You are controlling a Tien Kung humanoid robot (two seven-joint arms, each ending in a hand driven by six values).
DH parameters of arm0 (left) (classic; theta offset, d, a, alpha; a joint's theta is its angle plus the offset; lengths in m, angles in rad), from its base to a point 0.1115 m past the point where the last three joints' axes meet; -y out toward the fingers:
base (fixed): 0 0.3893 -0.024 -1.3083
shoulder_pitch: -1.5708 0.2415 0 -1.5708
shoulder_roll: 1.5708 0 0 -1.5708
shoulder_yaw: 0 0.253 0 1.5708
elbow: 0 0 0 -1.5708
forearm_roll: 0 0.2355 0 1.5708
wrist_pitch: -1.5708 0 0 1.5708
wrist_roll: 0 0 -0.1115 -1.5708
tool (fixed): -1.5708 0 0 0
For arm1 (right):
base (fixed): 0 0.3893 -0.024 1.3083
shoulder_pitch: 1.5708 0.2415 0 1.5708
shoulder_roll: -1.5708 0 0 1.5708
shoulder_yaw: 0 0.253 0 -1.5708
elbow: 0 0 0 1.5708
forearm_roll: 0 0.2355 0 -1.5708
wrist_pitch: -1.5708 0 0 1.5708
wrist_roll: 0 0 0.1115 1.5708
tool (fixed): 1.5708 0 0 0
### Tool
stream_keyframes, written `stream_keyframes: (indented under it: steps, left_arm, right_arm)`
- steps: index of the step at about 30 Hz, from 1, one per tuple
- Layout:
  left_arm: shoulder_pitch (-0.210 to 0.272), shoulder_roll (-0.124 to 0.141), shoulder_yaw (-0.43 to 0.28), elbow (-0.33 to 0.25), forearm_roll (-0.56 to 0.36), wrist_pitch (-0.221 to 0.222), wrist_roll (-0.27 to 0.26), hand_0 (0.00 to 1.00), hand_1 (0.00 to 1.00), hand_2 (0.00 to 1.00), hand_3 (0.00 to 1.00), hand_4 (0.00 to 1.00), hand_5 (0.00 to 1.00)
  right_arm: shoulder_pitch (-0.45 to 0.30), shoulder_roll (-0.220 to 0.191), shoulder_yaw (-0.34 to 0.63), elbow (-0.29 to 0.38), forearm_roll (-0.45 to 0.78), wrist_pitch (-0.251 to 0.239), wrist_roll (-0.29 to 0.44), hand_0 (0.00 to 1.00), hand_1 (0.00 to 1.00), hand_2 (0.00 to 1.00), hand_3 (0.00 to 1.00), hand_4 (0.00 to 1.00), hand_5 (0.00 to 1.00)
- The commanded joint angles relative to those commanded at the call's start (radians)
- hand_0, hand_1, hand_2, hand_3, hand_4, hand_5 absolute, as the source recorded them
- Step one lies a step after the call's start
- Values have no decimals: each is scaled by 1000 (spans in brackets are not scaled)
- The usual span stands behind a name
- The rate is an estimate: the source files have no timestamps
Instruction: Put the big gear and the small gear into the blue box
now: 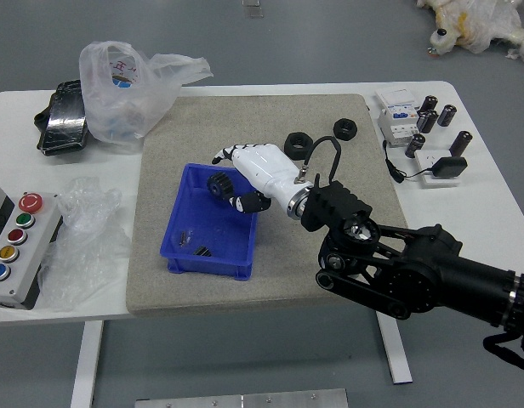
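My right hand (231,180) is over the upper right part of the blue box (173,219), its fingers spread and holding nothing. A dark toothed gear (220,185) shows inside the box outline, just below the fingers and left of the thumb; whether it rests on the box floor or is still falling I cannot tell. Lower in the box lie a small metallic piece (185,239) and a small black piece (203,252). No other gear can be made out clearly. My left arm is out of view.
Two black nuts (298,145) (344,129) lie on the grey mat (245,293) behind my right forearm. Black cylinders (461,143) and white devices (401,123) stand at the right. Plastic bags (130,98) and a button box (24,246) are at the left.
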Motion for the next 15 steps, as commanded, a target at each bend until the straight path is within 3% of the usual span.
stream_keyframes:
  steps: [4, 6, 15]
  left_arm:
    - [1, 0, 0, 0, 0, 1, 1, 701, 640, 626, 709, 710, 433]
    - [1, -1, 0, -1, 0, 0, 1, 702, 639, 626, 710, 709, 432]
    - [0, -2, 6, 1, -7, 2, -2, 701, 639, 626, 709, 709, 432]
  right_arm:
    - [-9, -4, 30, 4, -8, -1, 3, 770, 921, 949, 963, 771, 164]
    - [-17, -10, 57, 9, -11, -6, 4, 775, 934, 962, 975, 823, 208]
    - [-122, -99, 262, 54, 54, -41, 48, 771, 923, 937, 950, 812, 218]
